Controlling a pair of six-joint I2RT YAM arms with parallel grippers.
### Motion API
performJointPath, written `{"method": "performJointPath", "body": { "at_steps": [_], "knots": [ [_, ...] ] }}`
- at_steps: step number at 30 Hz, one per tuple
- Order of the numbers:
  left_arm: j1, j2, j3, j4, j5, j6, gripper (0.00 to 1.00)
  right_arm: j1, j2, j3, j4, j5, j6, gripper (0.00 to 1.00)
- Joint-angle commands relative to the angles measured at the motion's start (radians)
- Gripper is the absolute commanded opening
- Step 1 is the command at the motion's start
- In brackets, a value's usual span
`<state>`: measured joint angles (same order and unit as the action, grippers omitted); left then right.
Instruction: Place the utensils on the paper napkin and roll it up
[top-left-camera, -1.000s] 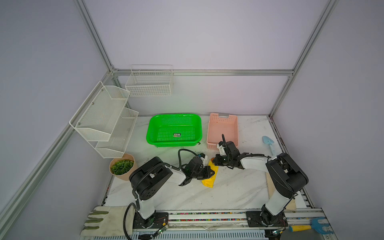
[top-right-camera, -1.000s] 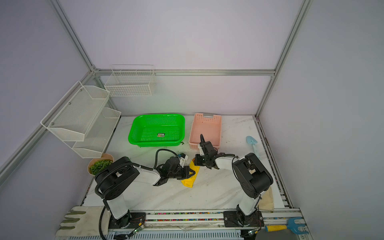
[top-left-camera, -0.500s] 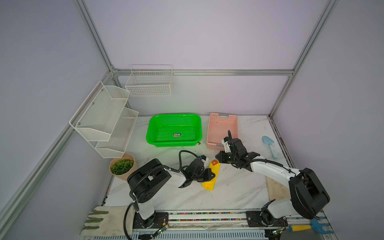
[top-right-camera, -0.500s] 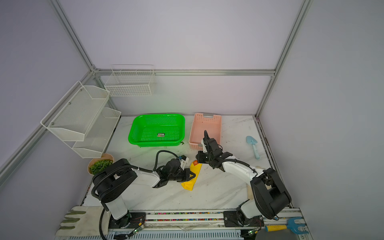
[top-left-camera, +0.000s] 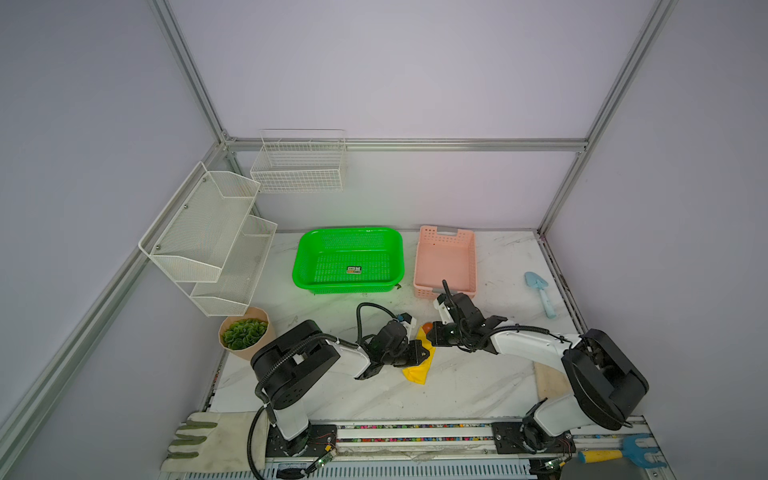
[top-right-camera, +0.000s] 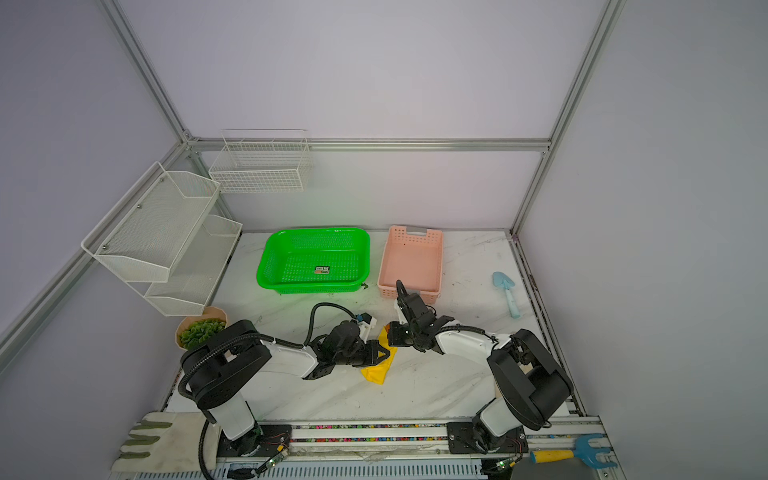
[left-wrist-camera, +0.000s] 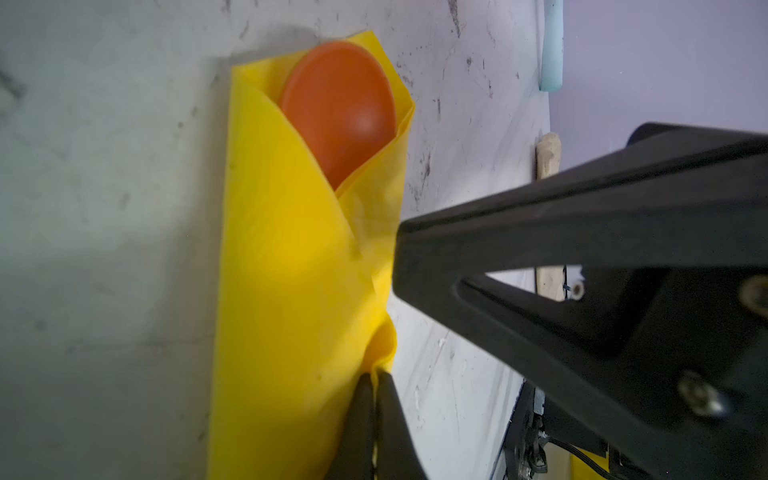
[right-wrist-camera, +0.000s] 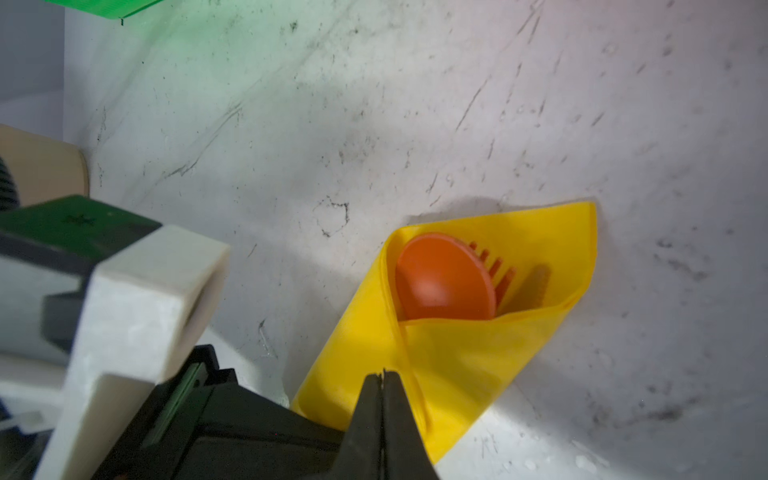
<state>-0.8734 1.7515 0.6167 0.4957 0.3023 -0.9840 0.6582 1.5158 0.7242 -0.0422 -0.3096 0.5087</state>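
Your left gripper (left-wrist-camera: 375, 377) pinches the rolled paper napkin (left-wrist-camera: 282, 270), spoon (left-wrist-camera: 338, 108) and fork (right-wrist-camera: 494, 266) peeking out. Your right gripper (right-wrist-camera: 382, 377), clenched shut, touches the roll

Green basket (top-left-camera: 351, 230), seemingly labelled, beside pink basket (top-left-camera: 440, 237).

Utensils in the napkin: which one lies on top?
The spoon: its round bowl overlaps the fork, whose tines alone poke from the napkin.

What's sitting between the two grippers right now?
The rolled napkin, with the spoon poking from its end. Clearest in the wrist views; mostly hidden in both top views.
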Motion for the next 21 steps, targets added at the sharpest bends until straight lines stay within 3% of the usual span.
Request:
{"method": "performJointPath", "body": {
  "at_steps": [1, 9, 21],
  "knots": [
    [-0.009, -0.026, -0.038, -0.014, -0.012, 0.008, 0.00, 0.001, 0.036, 0.007, 0.042, 0.015, 0.003, 0.07],
    [-0.014, -0.030, -0.038, -0.014, -0.017, 0.006, 0.00, -0.001, 0.096, 0.021, 0.065, 0.029, -0.004, 0.05],
    [-0.014, -0.029, -0.035, -0.019, -0.023, 0.007, 0.00, -0.035, 0.073, 0.038, 0.044, 0.066, -0.014, 0.05]
  ]
}}
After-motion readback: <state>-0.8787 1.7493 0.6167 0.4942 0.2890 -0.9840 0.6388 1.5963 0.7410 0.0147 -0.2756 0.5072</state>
